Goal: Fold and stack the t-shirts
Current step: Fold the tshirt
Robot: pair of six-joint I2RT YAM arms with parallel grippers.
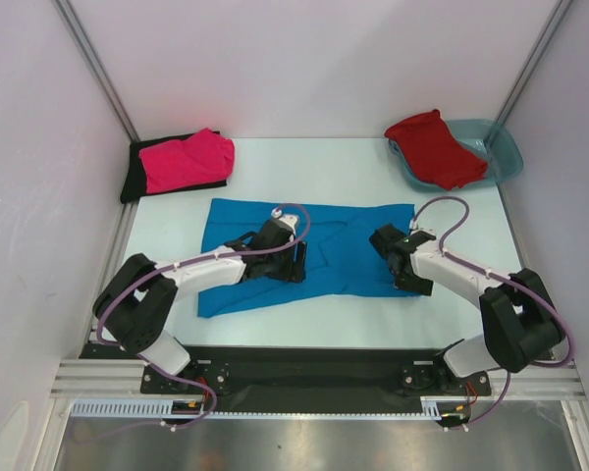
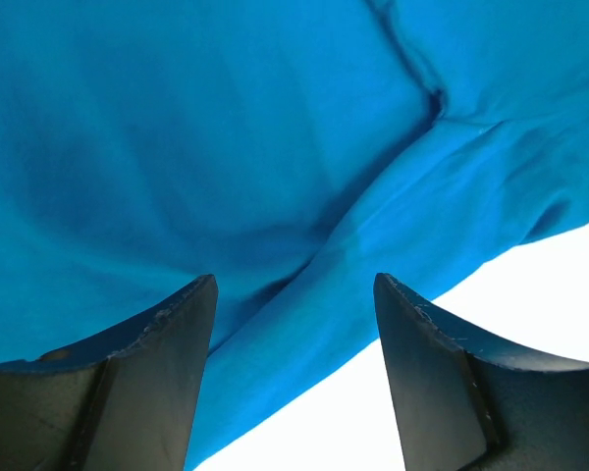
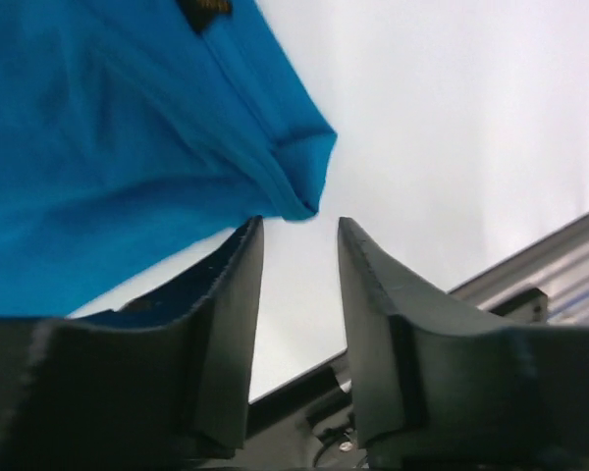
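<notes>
The bright blue t-shirt (image 1: 334,245) lies spread flat, with some wrinkles, across the middle of the table. My left gripper (image 1: 296,263) hovers low over its centre, open, with a diagonal crease and the hem of the blue cloth (image 2: 226,128) under its empty fingers (image 2: 294,280). My right gripper (image 1: 404,280) is at the shirt's near right corner, open with nothing between its fingers (image 3: 299,221). A folded corner of the blue shirt (image 3: 108,147) ends just past its left fingertip. The hot pink t-shirt (image 1: 187,162) rests folded on the black one (image 1: 131,182) at the back left. The red t-shirt (image 1: 434,147) drapes over the tub.
A translucent teal tub (image 1: 503,149) stands at the back right corner. White walls enclose the table on three sides. An aluminium rail (image 1: 304,378) runs along the near edge behind the arm bases and also shows in the right wrist view as a rail (image 3: 560,265).
</notes>
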